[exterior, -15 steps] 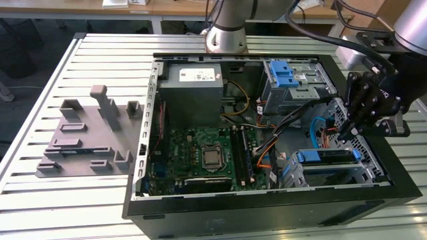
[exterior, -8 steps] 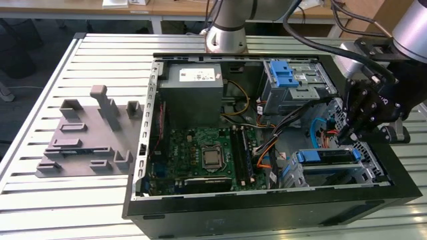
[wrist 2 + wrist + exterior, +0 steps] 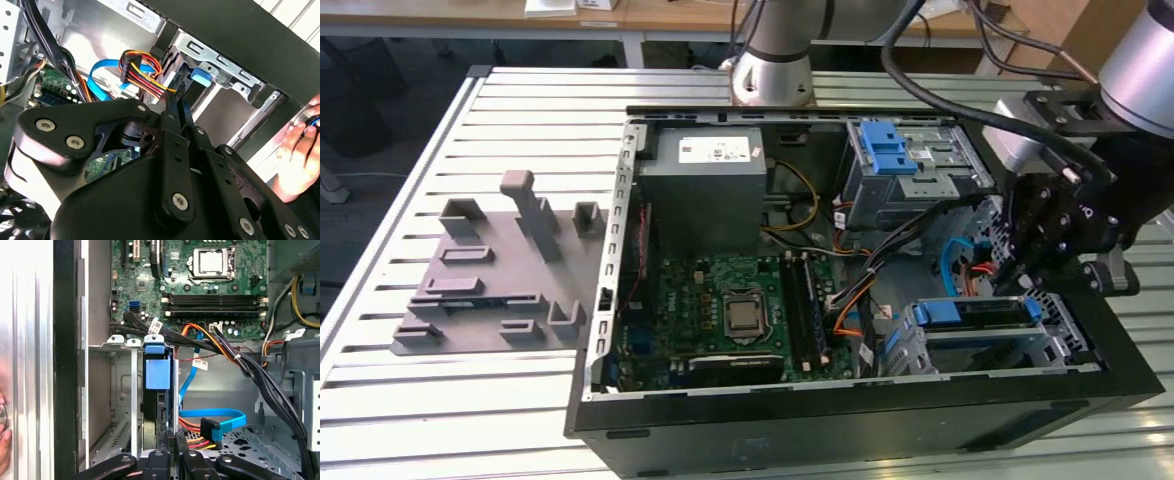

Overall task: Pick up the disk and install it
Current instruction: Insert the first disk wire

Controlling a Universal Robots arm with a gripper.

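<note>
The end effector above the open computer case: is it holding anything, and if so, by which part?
A power cable is held. The end effector has its fingers closed on it, beside the disk, which sits in the drive cage.

open computer case point(image 3: 854, 405), motherboard point(image 3: 720, 310), grey fixture point(image 3: 494, 290)

gripper point(image 3: 1023, 268) points down, fingers closed on a power cable, arm bent overhead.
</note>
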